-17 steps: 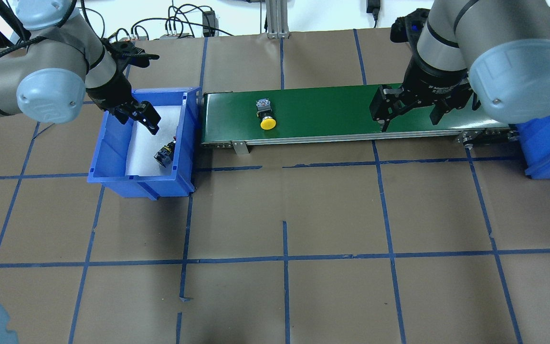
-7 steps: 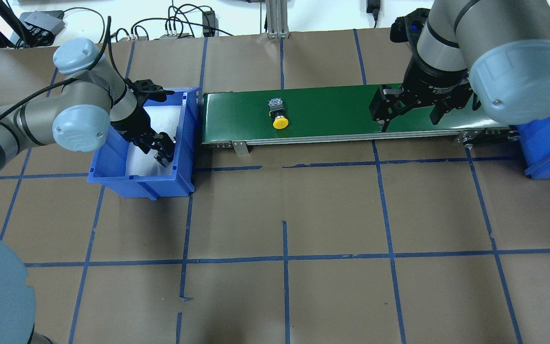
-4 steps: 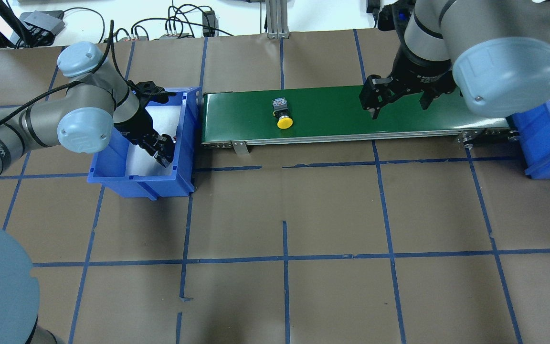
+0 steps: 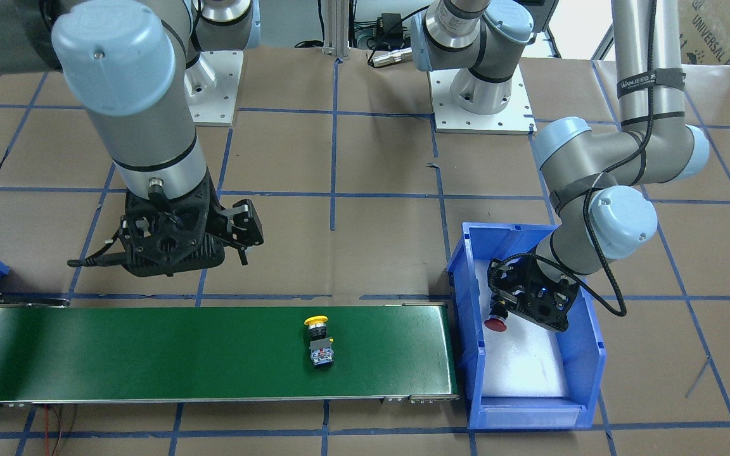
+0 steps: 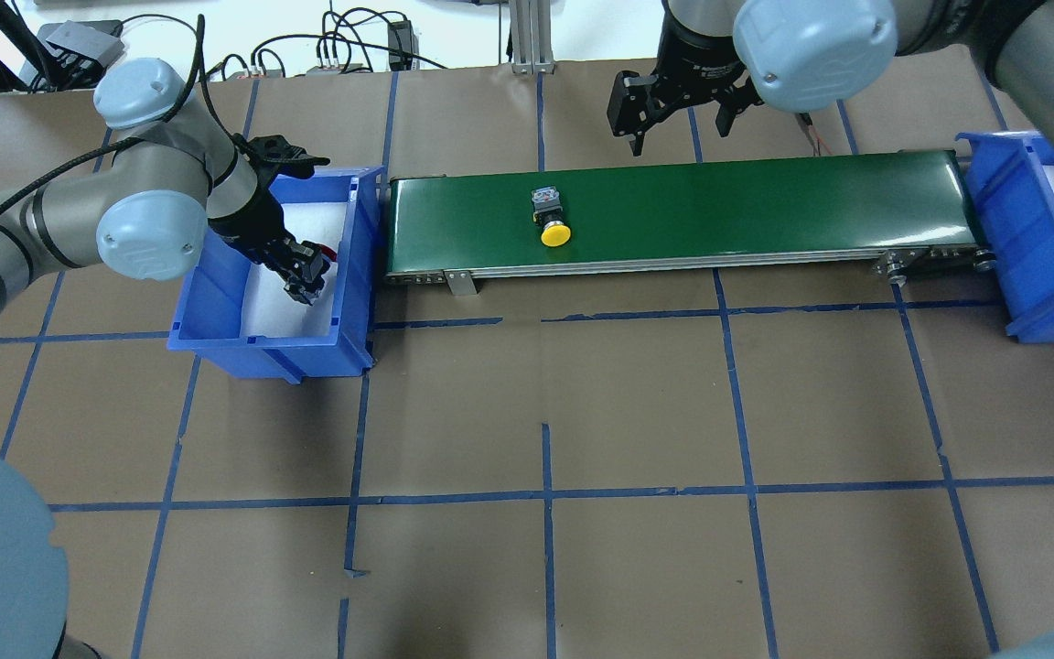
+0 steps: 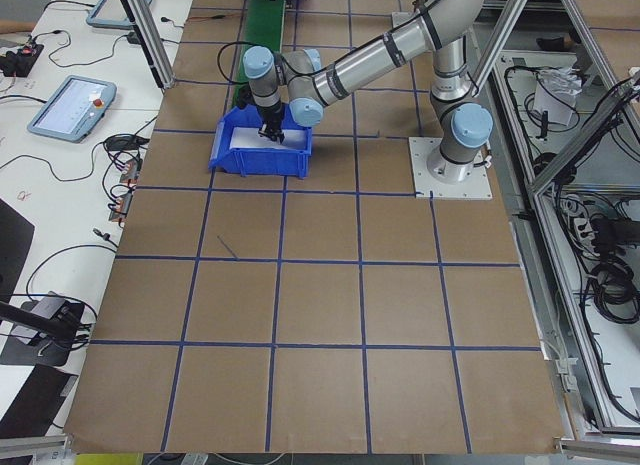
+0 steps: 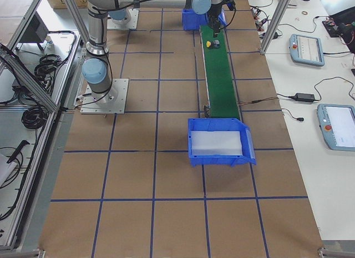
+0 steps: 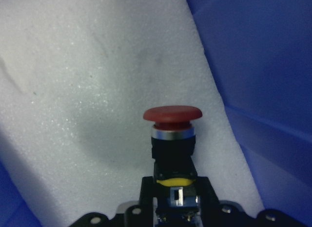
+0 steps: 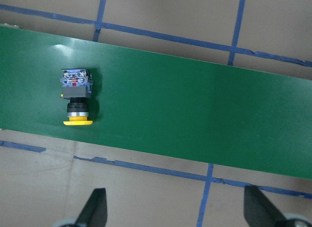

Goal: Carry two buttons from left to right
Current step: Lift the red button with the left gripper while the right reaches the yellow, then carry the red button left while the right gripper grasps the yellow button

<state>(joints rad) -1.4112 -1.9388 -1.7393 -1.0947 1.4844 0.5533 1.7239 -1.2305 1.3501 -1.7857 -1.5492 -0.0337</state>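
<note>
Left wrist: red button [image 8: 172, 144], mushroom cap, black collar.

1. Green conveyor belt [image 5: 719, 210]: smooth, rubbery, low sheen; silvery metal rail [image 5: 673, 264] along its edge.
2. Yellow mushroom-cap push-button [image 9: 77, 97] on the belt: smooth plastic cap.
3. Blue plastic bin [image 5: 271, 355] just off the belt's end: smooth, slightly glossy.
4. White foam pad [image 8: 87, 90] off that same belt end: grainy, matt.
5. Red mushroom-cap push-button [image 8: 173, 139]: smooth matt cap over bright metal ring.
6. Brown paper sheet [image 5: 637, 403] under the belt: matt.
</note>
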